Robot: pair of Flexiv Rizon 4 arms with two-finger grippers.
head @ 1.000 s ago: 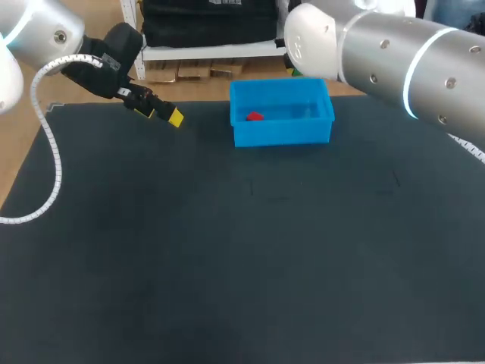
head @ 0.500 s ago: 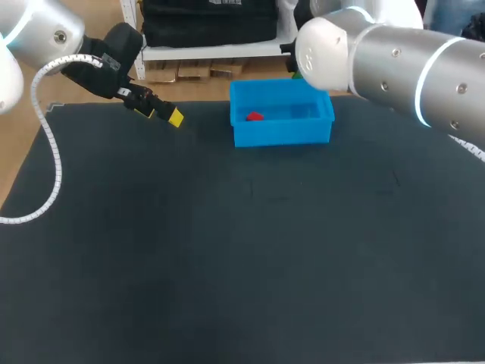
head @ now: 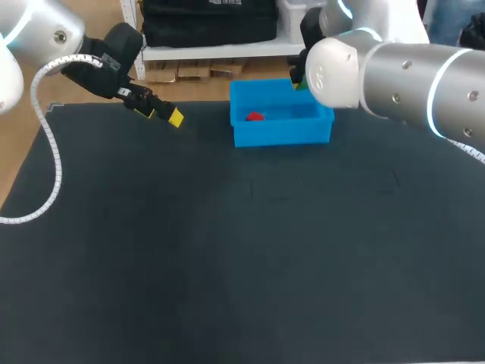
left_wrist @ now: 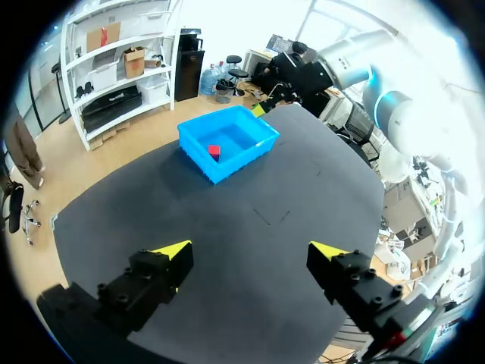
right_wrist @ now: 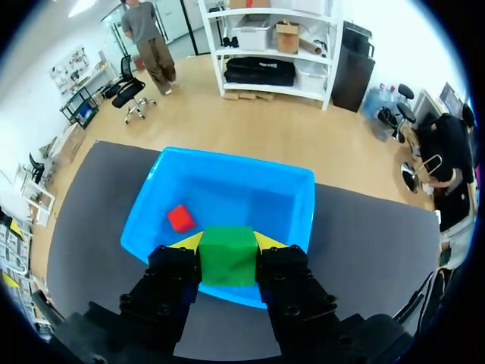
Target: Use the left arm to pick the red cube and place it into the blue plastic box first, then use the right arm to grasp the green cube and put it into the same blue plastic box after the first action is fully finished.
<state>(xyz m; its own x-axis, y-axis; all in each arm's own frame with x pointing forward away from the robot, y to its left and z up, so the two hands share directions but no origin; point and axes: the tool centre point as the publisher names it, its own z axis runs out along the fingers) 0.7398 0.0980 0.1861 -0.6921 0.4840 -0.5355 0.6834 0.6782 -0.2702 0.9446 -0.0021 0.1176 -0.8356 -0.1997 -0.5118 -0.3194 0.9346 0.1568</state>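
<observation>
Currently the green cube is clamped between the right gripper fingers, above the rim of the blue plastic box at the table far edge. Red cube lies inside the box. Left gripper is spread wide and empty near the far left corner. Right arm hides most of the green cube in the head view.

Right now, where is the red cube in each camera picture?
Head view: red cube in the blue plastic box, near its left end.
Left wrist view: red cube in the box, far ahead of the left gripper.
Right wrist view: red cube in the box, beyond the green cube.
Shared landmark: the blue plastic box.
</observation>
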